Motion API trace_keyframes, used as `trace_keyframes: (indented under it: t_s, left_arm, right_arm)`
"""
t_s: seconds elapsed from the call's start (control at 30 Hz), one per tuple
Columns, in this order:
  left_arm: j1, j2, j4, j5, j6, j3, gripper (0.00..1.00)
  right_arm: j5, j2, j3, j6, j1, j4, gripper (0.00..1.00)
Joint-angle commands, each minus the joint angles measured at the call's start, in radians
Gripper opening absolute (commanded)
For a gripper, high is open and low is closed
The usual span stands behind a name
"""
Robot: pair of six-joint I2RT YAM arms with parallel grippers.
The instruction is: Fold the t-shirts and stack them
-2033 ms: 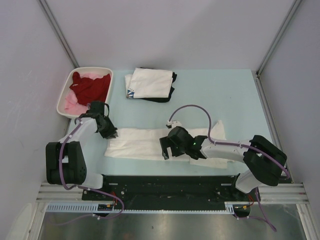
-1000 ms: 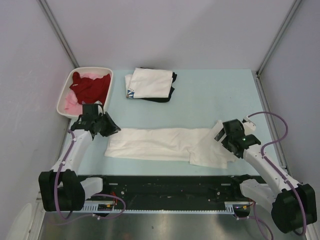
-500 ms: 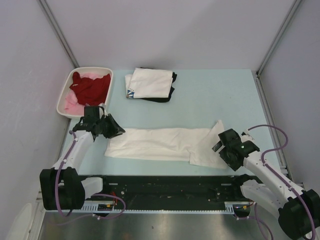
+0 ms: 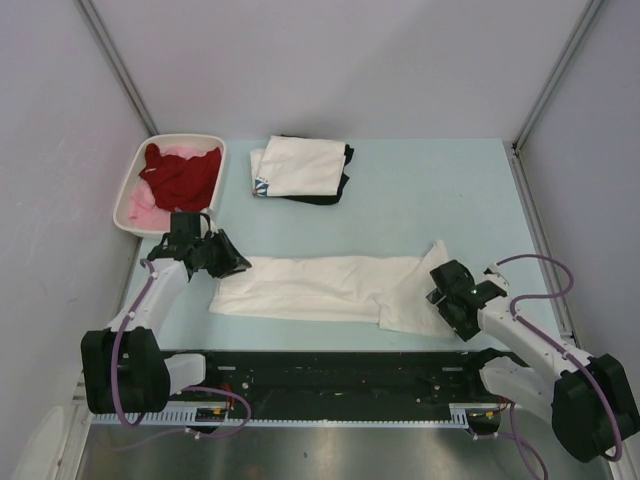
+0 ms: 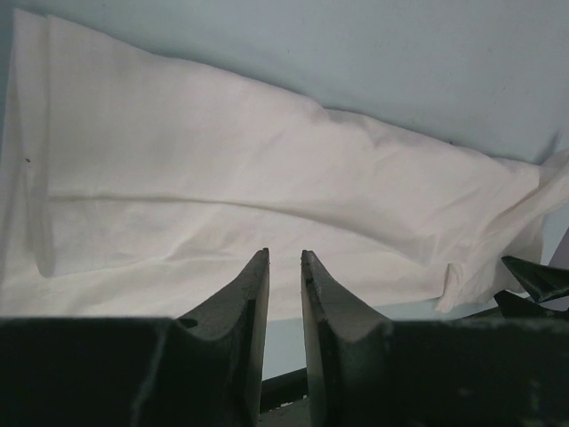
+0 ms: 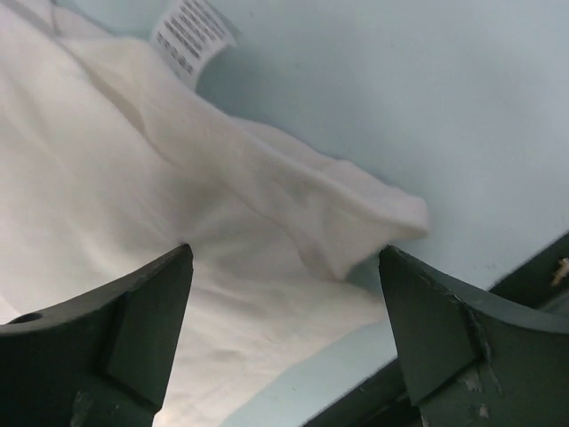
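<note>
A cream-white t-shirt (image 4: 330, 288) lay folded into a long strip across the near middle of the pale blue table (image 4: 430, 195), its right end bunched, with a printed care label (image 6: 190, 34) showing in the right wrist view. Farther back sat a stack: a folded cream-white shirt with a small blue mark (image 4: 296, 166) on top of a black shirt (image 4: 338, 188). A dark red shirt (image 4: 180, 173) and a pink shirt (image 4: 140, 207) lay heaped in the white basin (image 4: 203, 140) at the far left.

The left gripper (image 4: 228, 262) was at the strip's left end, jaws narrow with a thin gap, nothing visibly between them. The right gripper (image 4: 440, 299) was at the bunched right end, jaws wide, straddling the cloth edge without clamping it.
</note>
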Motion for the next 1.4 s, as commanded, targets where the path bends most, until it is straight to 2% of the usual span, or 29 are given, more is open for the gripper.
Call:
trace_keyframes:
  t_s: [0.0, 0.07, 0.17, 0.2, 0.23, 0.27, 0.43, 0.67, 0.73, 0.9, 0.93, 1.0, 1.03, 1.1, 1.23, 1.27, 1.3, 1.33, 1.37]
  left_arm:
    - [0.004, 0.002, 0.020, 0.005, 0.032, 0.003, 0.25]
    - [0.004, 0.003, 0.012, -0.001, 0.034, 0.007, 0.25]
    - [0.005, -0.003, 0.005, -0.013, 0.034, 0.009, 0.25]
    - [0.005, -0.006, 0.002, -0.018, 0.034, 0.009, 0.25]
    - [0.005, -0.008, 0.000, -0.022, 0.032, 0.010, 0.25]
    - [0.005, -0.009, -0.004, -0.024, 0.034, 0.012, 0.25]
    - [0.005, -0.023, -0.014, -0.030, 0.025, 0.015, 0.25]
    - [0.005, -0.043, -0.023, -0.061, 0.005, 0.026, 0.25]
    - [0.005, -0.041, -0.020, -0.067, -0.003, 0.026, 0.24]
    - [0.005, -0.061, 0.020, -0.065, -0.050, 0.001, 0.23]
    - [0.007, -0.061, 0.035, -0.056, -0.054, -0.003, 0.23]
    - [0.005, -0.057, 0.040, -0.047, -0.064, -0.008, 0.21]
    - [0.004, -0.057, 0.054, -0.036, -0.066, -0.013, 0.21]
    - [0.004, -0.055, 0.058, -0.019, -0.073, -0.016, 0.20]
    - [-0.008, -0.058, 0.103, 0.004, -0.086, -0.033, 0.19]
    - [-0.018, -0.058, 0.112, 0.007, -0.087, -0.039, 0.19]
    - [-0.022, -0.058, 0.118, 0.013, -0.090, -0.045, 0.19]
    - [-0.024, -0.054, 0.135, 0.019, -0.095, -0.049, 0.19]
    - [-0.025, -0.054, 0.143, 0.019, -0.096, -0.056, 0.19]
  right_arm:
    - [0.059, 0.057, 0.000, -0.026, -0.047, 0.171, 0.84]
    - [0.055, 0.102, 0.001, -0.053, -0.066, 0.245, 0.76]
    - [0.026, 0.159, 0.001, -0.085, -0.095, 0.329, 0.41]
    - [0.025, 0.197, 0.001, -0.089, -0.102, 0.345, 0.19]
    - [0.025, 0.221, 0.001, -0.093, -0.112, 0.359, 0.06]
    - [0.028, 0.241, 0.001, -0.095, -0.118, 0.389, 0.00]
    - [0.035, 0.372, 0.033, -0.157, -0.226, 0.509, 0.00]
    - [0.025, 0.618, 0.335, -0.302, -0.375, 0.550, 0.00]
    - [0.006, 0.678, 0.461, -0.346, -0.395, 0.573, 0.00]
    - [-0.117, 0.944, 0.766, -0.430, -0.448, 0.601, 0.00]
    - [-0.138, 0.993, 0.885, -0.463, -0.472, 0.603, 0.00]
    - [-0.189, 1.131, 1.011, -0.484, -0.481, 0.581, 0.00]
    - [-0.209, 1.178, 1.147, -0.499, -0.483, 0.566, 0.00]
    - [-0.295, 1.320, 1.301, -0.546, -0.481, 0.508, 0.00]
    - [-0.499, 1.522, 1.613, -0.602, -0.458, 0.514, 0.00]
    - [-0.545, 1.564, 1.755, -0.624, -0.458, 0.494, 0.00]
    - [-0.565, 1.600, 1.837, -0.631, -0.433, 0.474, 0.02]
    - [-0.574, 1.661, 1.897, -0.641, -0.423, 0.433, 0.08]
    - [-0.559, 1.675, 1.973, -0.647, -0.420, 0.408, 0.36]
